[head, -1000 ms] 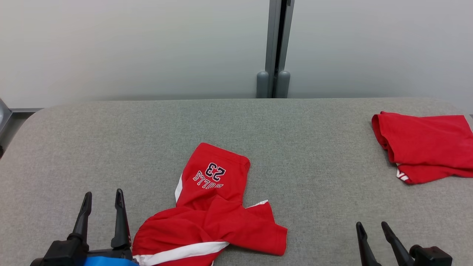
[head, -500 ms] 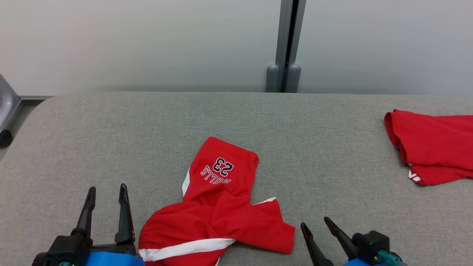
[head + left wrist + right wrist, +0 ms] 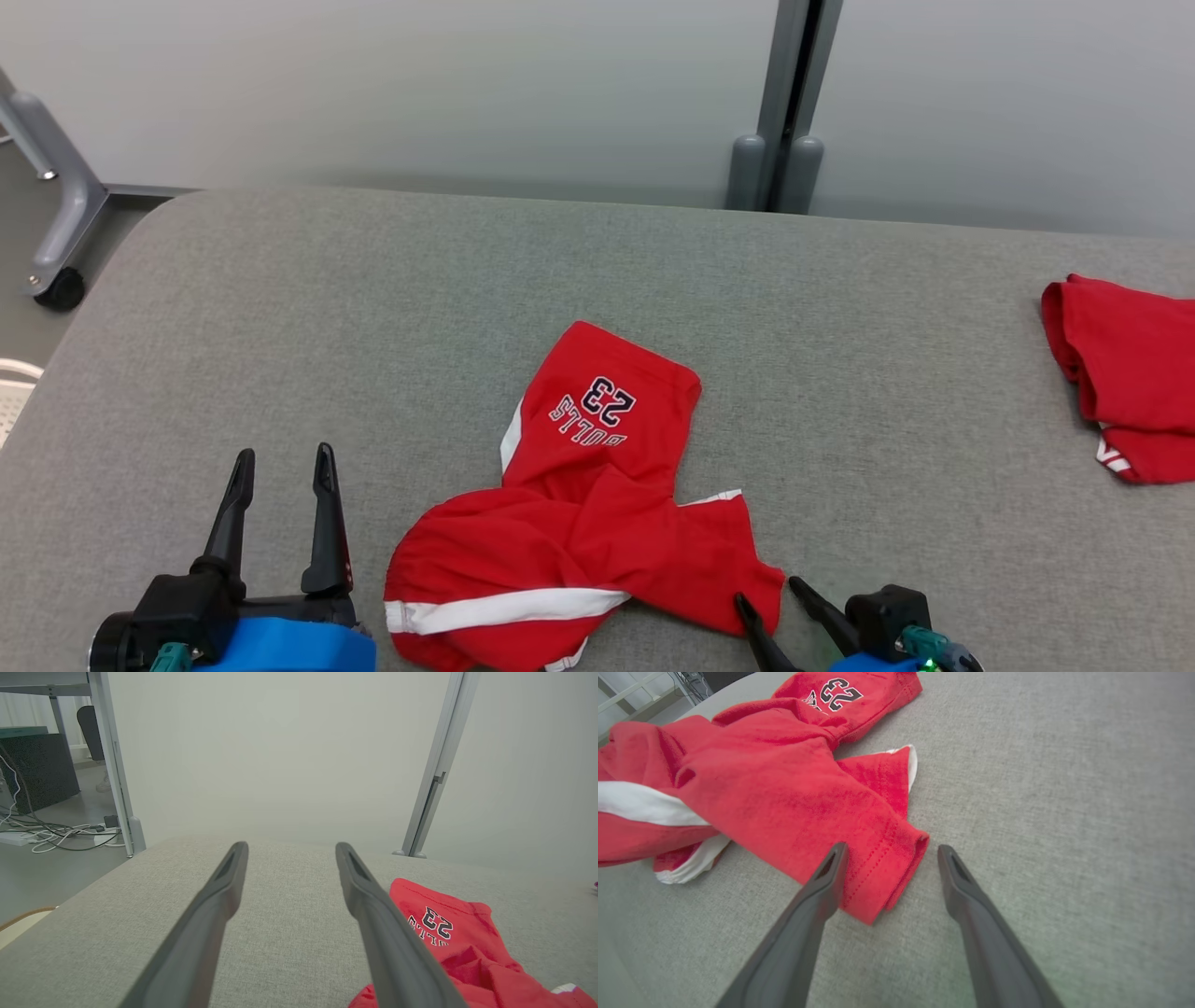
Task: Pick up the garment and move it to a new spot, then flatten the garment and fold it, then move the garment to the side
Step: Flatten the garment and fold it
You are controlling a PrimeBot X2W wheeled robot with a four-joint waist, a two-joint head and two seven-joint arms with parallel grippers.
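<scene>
Both finger pairs are standing spread & empty, so step 1 (pickup) is pending: R gripper (image 3: 766, 593) is straddling a hem corner of garment (image 3: 579, 523), lying front-centre on table (image 3: 280, 308), L gripper (image 3: 285, 453) is idling beside it, and next move is probably needing descent + pinch.

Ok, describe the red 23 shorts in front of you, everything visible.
The red shorts look like soft knit cotton, with white side stripes, stitched hems and "BULLS 23" printed in dark lettering on one leg. They lie crumpled on the grey fabric table, that leg pointing away, the rest bunched over itself. The open right hand straddles the near right hem corner, not gripping it.
</scene>
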